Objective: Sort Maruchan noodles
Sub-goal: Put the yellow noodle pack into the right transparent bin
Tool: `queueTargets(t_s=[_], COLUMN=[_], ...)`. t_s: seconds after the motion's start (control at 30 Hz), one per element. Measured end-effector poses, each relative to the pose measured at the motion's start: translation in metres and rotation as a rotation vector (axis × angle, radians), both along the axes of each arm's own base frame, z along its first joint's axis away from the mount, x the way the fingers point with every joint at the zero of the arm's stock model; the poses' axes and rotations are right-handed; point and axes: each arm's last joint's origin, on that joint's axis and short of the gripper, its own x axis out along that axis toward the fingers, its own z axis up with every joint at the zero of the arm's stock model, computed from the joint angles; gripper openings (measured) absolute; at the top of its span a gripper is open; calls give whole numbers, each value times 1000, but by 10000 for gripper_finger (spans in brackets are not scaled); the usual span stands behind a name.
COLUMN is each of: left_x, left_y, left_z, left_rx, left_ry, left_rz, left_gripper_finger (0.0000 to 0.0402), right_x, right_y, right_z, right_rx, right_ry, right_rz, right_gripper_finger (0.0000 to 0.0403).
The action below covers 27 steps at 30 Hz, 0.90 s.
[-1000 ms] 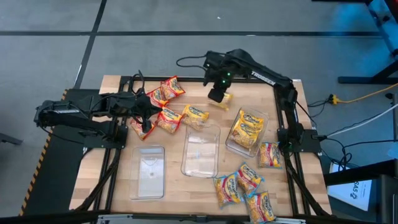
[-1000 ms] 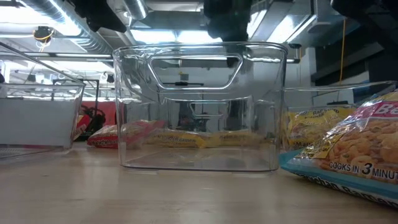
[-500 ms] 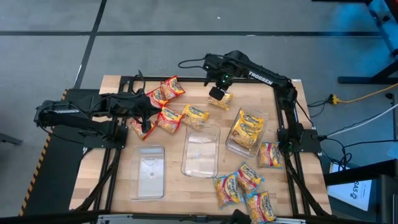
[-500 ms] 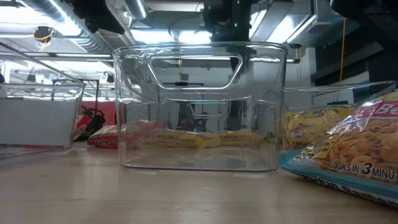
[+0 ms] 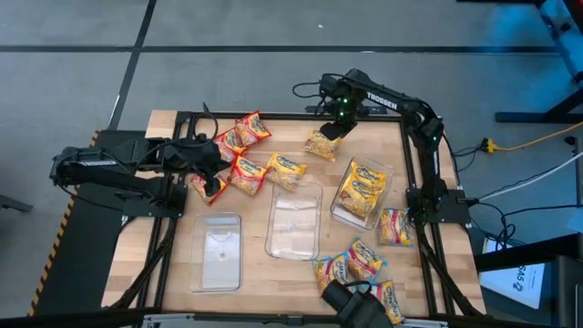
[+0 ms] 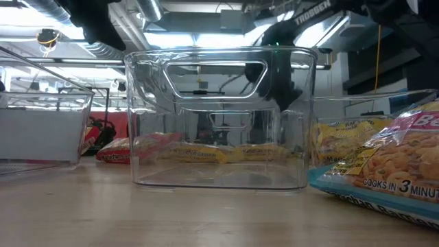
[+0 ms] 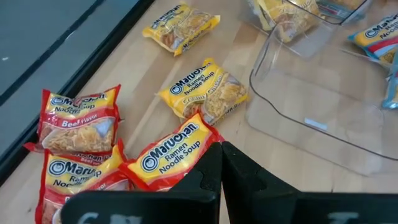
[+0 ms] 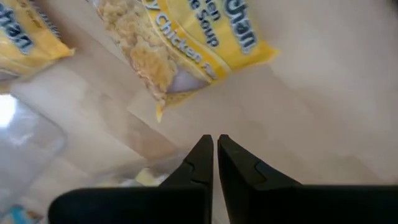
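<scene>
Right tool (image 5: 333, 125) hovers nearly closed and empty beside a yellow packet (image 5: 321, 145) at the bench (image 5: 255, 273) far edge; a low approach may push it off. Left tool (image 5: 215, 179), closed, hovers by red packets (image 5: 239, 135). Right tray (image 5: 344, 215) holds yellow packets; centre tray (image 5: 293, 239) and left tray (image 5: 216, 273) hold nothing.

Right pincer (image 5: 332, 128) hangs at about one o'clock, fingers nearly touching, holding nothing. Left pincer (image 5: 216, 179) sits high at nine o'clock, fingers together.
</scene>
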Motion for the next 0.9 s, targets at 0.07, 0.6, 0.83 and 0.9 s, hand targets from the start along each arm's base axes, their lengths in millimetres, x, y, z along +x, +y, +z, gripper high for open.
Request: queueTargets(t_s=[0.07,0.6,0.83,0.9], left_x=[0,2,2,2], left_y=[0,1,1,1], left_z=[0,3,3,3], left_rx=[9,4,0,-5], left_ry=[0,-43,-45,-47], left_rz=[12,56,58,62], left_gripper_finger=[0,0,0,0], right_x=[1,19,22,23], right_y=[-4,-22,-24,-25], right_z=[-7,-8,-19,-22], right_rx=[14,-142,-186,-183], right_ry=[-57,-276,-205,-203], right_rz=[-4,13,-4,-19], right_gripper_finger=[23,34,136,170])
